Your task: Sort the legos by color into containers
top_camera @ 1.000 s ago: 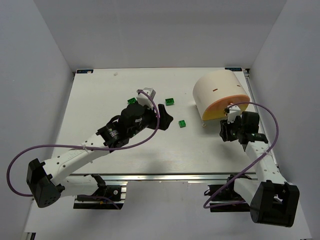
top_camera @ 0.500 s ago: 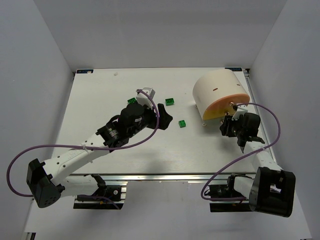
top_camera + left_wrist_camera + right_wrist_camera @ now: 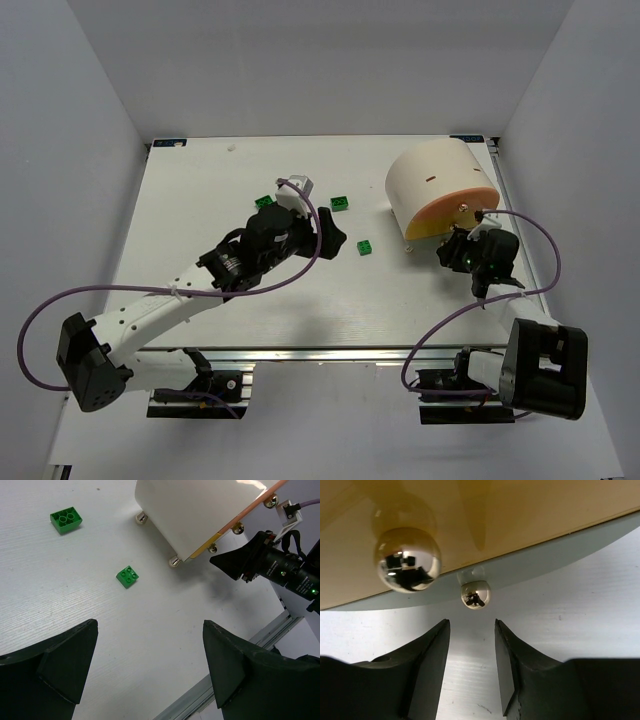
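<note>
Bright, even overhead light washes the white counter (image 3: 190,200).
Shadows stay soft and short, lying faintly beside the cream tub (image 3: 432,180); a pale glare band runs along the counter's near edge. The right wrist view is very close, its chrome ball feet (image 3: 408,560) mirroring the room. The fingers (image 3: 60,665) in the left wrist view read nearly black, with little detail.
</note>
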Tool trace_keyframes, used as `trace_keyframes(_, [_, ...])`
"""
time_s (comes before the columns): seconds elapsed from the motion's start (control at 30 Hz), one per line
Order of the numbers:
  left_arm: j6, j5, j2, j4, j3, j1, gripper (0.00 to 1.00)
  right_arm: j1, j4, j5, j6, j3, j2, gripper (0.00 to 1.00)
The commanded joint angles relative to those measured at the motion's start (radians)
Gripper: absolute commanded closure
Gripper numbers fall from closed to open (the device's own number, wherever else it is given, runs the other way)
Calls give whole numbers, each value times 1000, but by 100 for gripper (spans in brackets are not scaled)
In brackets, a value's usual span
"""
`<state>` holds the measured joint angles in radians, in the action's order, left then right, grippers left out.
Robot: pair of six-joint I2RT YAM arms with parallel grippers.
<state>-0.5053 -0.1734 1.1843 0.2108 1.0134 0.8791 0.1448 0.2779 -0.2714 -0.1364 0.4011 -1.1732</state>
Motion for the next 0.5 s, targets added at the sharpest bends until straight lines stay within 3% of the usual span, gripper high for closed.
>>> trace_keyframes(0.0, [-2,6,5,7,50,-3,5,9,96,1,-60,-7,-23,54])
trace_keyframes(0.47, [1,12,20,2,60,-3,5,24,204,28,-124,16,-91,55])
